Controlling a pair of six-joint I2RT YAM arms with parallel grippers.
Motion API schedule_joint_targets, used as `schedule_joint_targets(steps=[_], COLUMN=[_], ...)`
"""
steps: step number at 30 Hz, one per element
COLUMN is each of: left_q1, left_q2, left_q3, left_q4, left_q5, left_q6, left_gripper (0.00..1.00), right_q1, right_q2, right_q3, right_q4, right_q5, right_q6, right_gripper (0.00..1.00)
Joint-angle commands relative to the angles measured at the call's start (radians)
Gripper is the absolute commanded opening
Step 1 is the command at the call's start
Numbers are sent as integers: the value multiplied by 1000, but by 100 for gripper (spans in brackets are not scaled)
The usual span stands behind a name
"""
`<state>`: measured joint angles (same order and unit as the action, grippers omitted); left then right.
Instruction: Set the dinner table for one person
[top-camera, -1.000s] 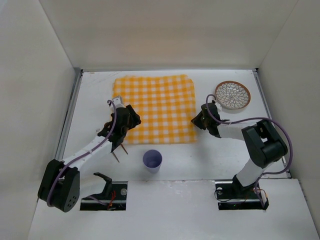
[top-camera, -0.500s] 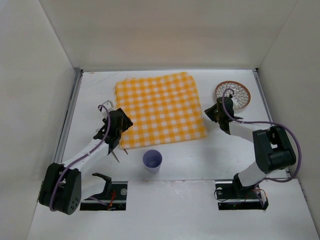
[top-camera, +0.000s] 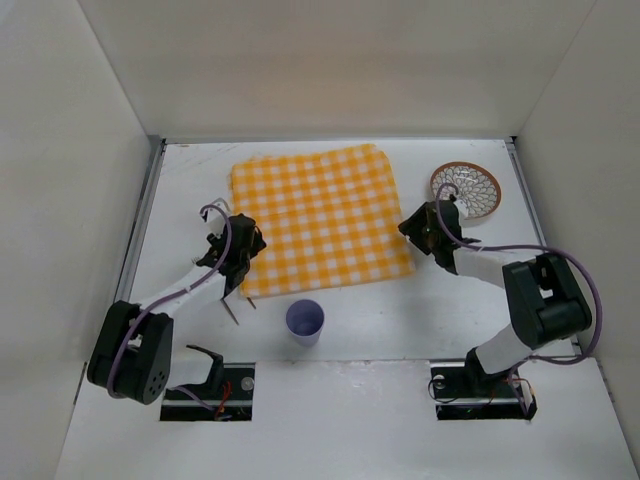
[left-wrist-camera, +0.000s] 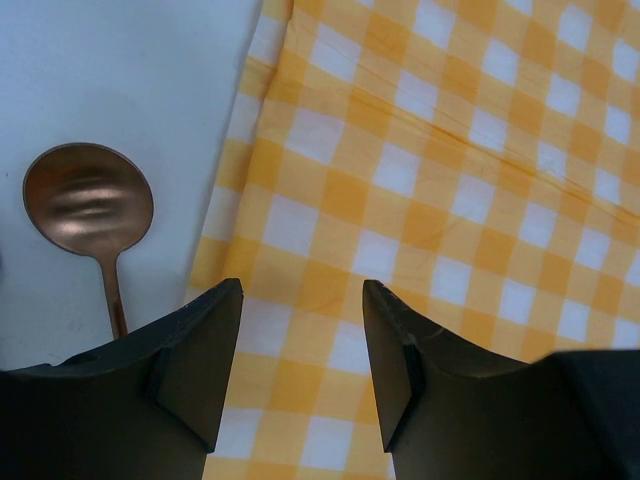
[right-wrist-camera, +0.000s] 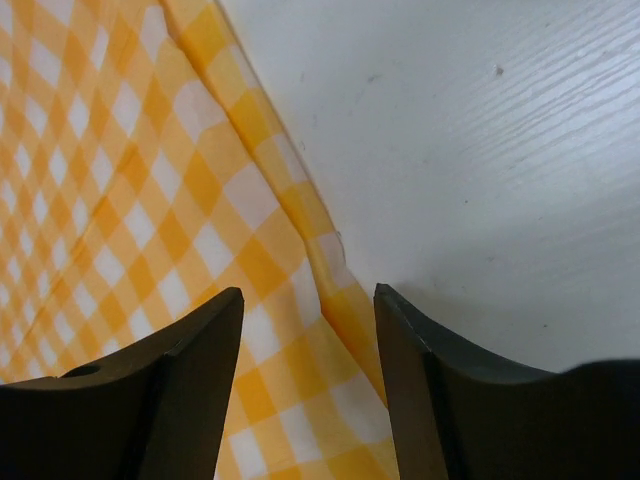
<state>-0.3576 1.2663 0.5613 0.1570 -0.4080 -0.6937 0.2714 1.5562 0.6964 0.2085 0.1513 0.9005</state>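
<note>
A yellow-and-white checked cloth (top-camera: 320, 218) lies slightly askew on the white dinner table (top-camera: 180, 190). My left gripper (top-camera: 238, 248) stands open over the cloth's left edge; in the left wrist view its jaws (left-wrist-camera: 302, 300) frame only cloth (left-wrist-camera: 430, 170), with a copper spoon (left-wrist-camera: 88, 200) on the table just to the left. At the cloth's right edge my right gripper (top-camera: 421, 228) is open too. In the right wrist view the raised hem of the cloth (right-wrist-camera: 150, 190) lies between its open jaws (right-wrist-camera: 308, 305), untouched, beside bare table (right-wrist-camera: 480, 140).
A patterned brown-rimmed plate (top-camera: 466, 189) sits at the back right, close behind the right arm. A purple cup (top-camera: 305, 321) stands near the front, below the cloth. Thin cutlery (top-camera: 236, 311) lies by the left arm. White walls enclose the table.
The right gripper pulled the cloth's right edge to the right, turning the cloth a little, then opened and let it go. The left gripper shifted slightly and stayed open.
</note>
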Motion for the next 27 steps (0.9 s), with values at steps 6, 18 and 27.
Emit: schedule_joint_targets(steps=[6,18,27], left_q1=[-1,-5,-36], left_q2=[15,88,131], left_q3=[60,71,69], left_q4=[49,75,93], left_q5=[-89,-75,-46], left_q6=[-24,-38,-21], left_gripper=[49,50,50], right_q1=[41,-11,-15], right_q2=[102,-76,-185], right_q3=[81,-33,-158], right_q4=[-29,9,0], right_q5=[-87,4,45], right_q6=[-45,32,18], right_gripper=[56,1,1])
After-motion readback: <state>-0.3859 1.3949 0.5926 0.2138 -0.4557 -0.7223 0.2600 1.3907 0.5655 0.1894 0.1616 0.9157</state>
